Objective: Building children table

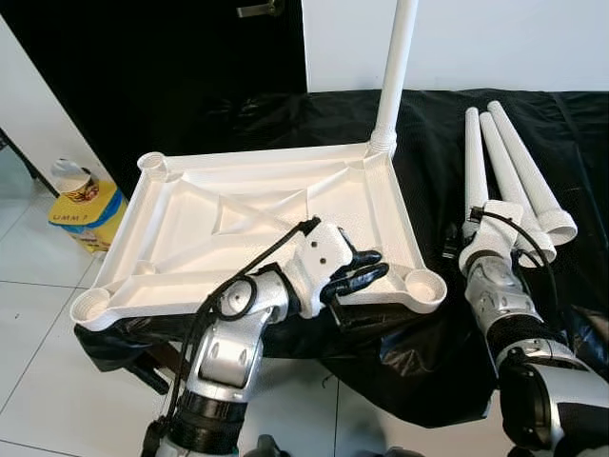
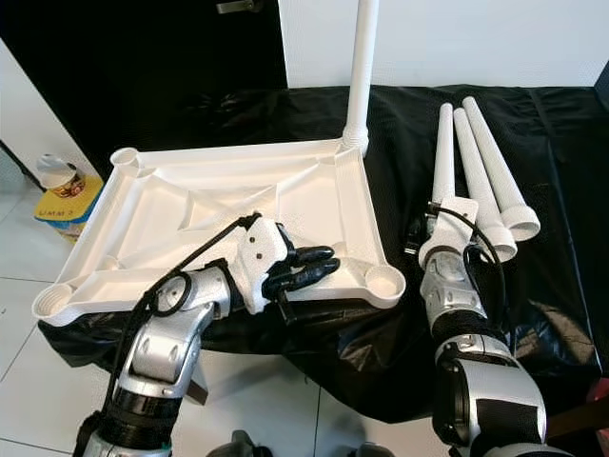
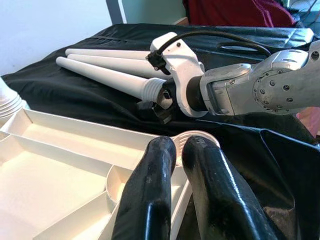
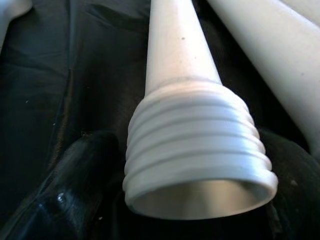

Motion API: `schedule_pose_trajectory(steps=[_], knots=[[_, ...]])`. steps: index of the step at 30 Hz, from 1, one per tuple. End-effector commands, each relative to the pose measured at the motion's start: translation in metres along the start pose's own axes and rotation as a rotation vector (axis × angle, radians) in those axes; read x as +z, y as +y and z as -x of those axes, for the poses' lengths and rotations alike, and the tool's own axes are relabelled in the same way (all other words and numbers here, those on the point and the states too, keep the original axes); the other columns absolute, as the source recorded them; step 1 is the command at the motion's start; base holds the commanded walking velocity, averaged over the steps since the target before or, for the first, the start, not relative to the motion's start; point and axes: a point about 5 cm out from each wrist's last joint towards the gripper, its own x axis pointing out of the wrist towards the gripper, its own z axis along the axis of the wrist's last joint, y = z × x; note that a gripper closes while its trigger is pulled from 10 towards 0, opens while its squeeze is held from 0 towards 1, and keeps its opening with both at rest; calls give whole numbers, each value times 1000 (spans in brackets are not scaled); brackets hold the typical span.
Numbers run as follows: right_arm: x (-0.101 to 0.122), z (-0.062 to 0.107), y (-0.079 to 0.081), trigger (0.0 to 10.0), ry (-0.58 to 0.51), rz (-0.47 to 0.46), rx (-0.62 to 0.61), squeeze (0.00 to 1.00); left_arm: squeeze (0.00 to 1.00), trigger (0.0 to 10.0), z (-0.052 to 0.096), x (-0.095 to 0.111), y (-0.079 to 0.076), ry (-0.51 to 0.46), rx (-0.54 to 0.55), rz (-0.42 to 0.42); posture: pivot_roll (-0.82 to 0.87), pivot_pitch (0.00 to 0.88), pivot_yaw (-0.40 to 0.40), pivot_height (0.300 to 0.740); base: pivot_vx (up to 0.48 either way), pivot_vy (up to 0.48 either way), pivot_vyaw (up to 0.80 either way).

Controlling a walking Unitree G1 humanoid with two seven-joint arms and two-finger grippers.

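The tabletop [image 1: 257,224] lies upside down across the middle of the head views, on a black cloth [image 1: 400,352], ribbed underside and corner sockets facing up so legs can be screwed in from above. One leg [image 1: 395,71] already stands upright in the far right corner socket, rising out of the top of the frame. Three loose legs [image 1: 514,167] lie side by side at the upper right, threaded ends toward the robot, within easy reach of the right arm.

The left gripper [image 1: 362,274] rests on the near edge of the tabletop, lower centre, its fingers [image 3: 150,200] slightly apart and holding nothing; it looks placed there to steady the top, just beside the near right socket [image 1: 422,285].

The right gripper [image 1: 476,233] sits at the threaded end of the leftmost loose leg [image 4: 195,150], a finger on either side of the thread, still open around it, apparently about to clamp on it to lift it toward an open socket.
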Motion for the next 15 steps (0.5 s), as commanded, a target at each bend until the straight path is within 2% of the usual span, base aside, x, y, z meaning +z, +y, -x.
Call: schedule_pose_trajectory(steps=[1, 12, 13, 14, 15], knots=[[4, -2, 6, 10000, -14, 29, 37, 0, 0, 10000, 5, -1, 8, 28, 189, -3, 111, 97, 46, 740, 0, 0, 0], [11, -4, 15, 10000, -67, 68, 93, 0, 0, 10000, 14, -2, 3, 69, 200, -4, 155, 132, 61, 740, 0, 0, 0], [10, -4, 14, 4706, -61, 68, 88, 0, 0, 10000, 15, -2, 1, 72, 200, -3, 165, 141, 63, 740, 0, 0, 0], [10, -4, 15, 431, -55, 61, 91, 0, 0, 10000, 16, -2, 0, 76, 199, -2, 169, 144, 65, 740, 0, 0, 0], [9, -4, 15, 431, -49, 55, 94, 0, 0, 10000, 17, -2, -1, 79, 198, -2, 169, 144, 65, 740, 0, 0, 0]])
